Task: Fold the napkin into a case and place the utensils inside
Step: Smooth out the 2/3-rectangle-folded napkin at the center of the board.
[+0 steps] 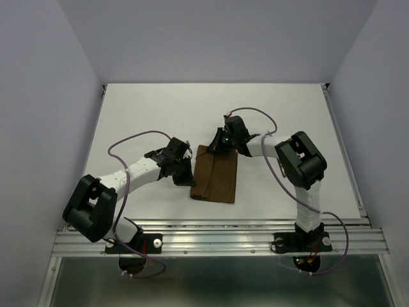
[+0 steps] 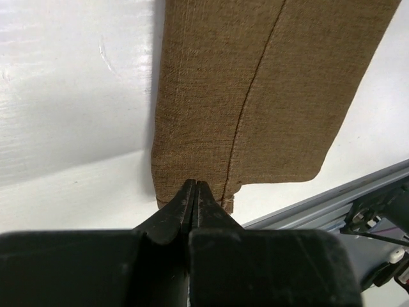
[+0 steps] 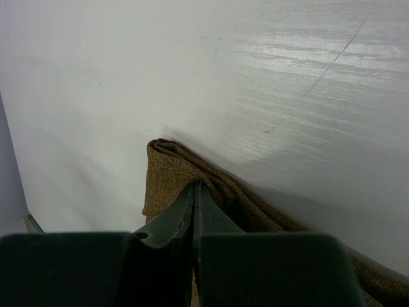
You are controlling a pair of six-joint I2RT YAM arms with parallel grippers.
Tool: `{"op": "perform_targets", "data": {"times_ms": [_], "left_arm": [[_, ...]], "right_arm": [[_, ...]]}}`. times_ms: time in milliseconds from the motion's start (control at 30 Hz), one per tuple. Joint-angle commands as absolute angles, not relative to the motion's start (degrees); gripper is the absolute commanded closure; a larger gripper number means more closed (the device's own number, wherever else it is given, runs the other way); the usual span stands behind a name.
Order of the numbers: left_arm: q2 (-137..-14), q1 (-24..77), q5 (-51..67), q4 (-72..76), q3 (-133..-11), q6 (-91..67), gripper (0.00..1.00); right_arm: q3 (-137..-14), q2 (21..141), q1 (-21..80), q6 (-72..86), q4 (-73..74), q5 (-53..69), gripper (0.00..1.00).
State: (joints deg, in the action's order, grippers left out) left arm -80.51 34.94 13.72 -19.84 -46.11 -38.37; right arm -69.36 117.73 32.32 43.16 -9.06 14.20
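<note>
My left gripper has its 2 fingers pressed together on the near left edge of the napkin. The napkin is a dark brown woven cloth folded into a long rectangle, with 1 fold line running down its length. It lies on the flat white table, in the middle between my 2 arms and towards the near edge. My right gripper is pinched tight on the bunched layers at the cloth's far end.
</note>
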Motion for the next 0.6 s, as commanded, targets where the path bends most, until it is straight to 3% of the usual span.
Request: {"op": "perform_targets", "data": {"times_ms": [0, 333, 567], "left_arm": [[-80.6, 35.7, 16.4, -18.9, -43.3, -38.9, 1.0], [-86.6, 38.4, 18.9, -13.4, -39.6, -40.4, 1.0], [-81.4, 38.6, 17.0, -17.9, -43.5, -40.3, 1.0]], "right_arm": [[-69.6, 117.1, 32.7, 42.6, -7.0, 13.4, 0.99], [-69.0, 117.2, 32.7, 43.2, -7.6, 13.6, 0.99], [-69.0, 116.5, 32.7, 43.2, -7.5, 13.6, 0.99]]}}
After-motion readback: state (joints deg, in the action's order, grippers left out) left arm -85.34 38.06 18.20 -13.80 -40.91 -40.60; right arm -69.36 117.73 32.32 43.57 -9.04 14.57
